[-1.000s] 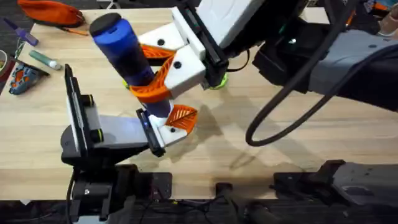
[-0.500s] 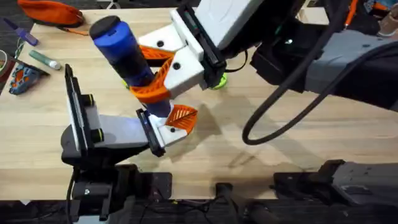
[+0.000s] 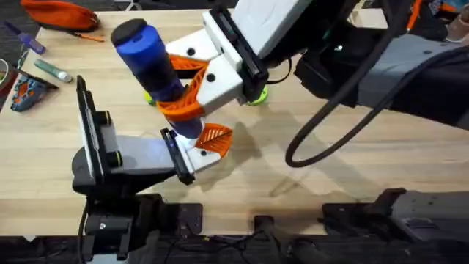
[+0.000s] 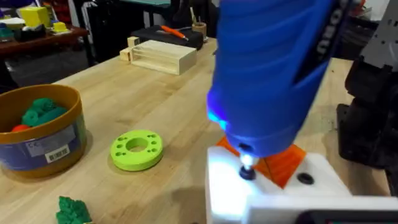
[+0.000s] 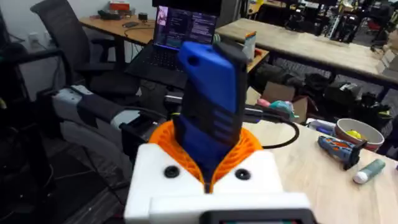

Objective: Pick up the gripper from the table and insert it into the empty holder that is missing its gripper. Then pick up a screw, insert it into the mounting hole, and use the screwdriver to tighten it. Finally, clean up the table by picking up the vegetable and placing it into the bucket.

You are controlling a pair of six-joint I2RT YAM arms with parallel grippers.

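Observation:
My right gripper (image 3: 179,82) is shut on the blue screwdriver (image 3: 150,62), orange pads on both sides of its barrel (image 5: 211,118). The screwdriver stands tilted, and its lit metal tip (image 4: 247,167) rests on a dark hole in the white holder (image 4: 273,190). The orange gripper wedge (image 4: 283,163) sits in that holder. My left gripper (image 3: 212,141) is held above the table under the screwdriver and looks shut. A green vegetable (image 4: 71,210) lies on the table by the mustard-yellow bucket (image 4: 43,146), which holds green and red pieces.
A green disc with holes (image 4: 137,149) lies near the bucket and shows partly under the right arm (image 3: 256,95). A wooden block (image 4: 158,56) sits farther back. An orange pouch (image 3: 62,13), a marker (image 3: 51,70) and small items occupy the far left.
The top of the screwdriver has leaned slightly to the right with the right gripper. The left arm has not moved.

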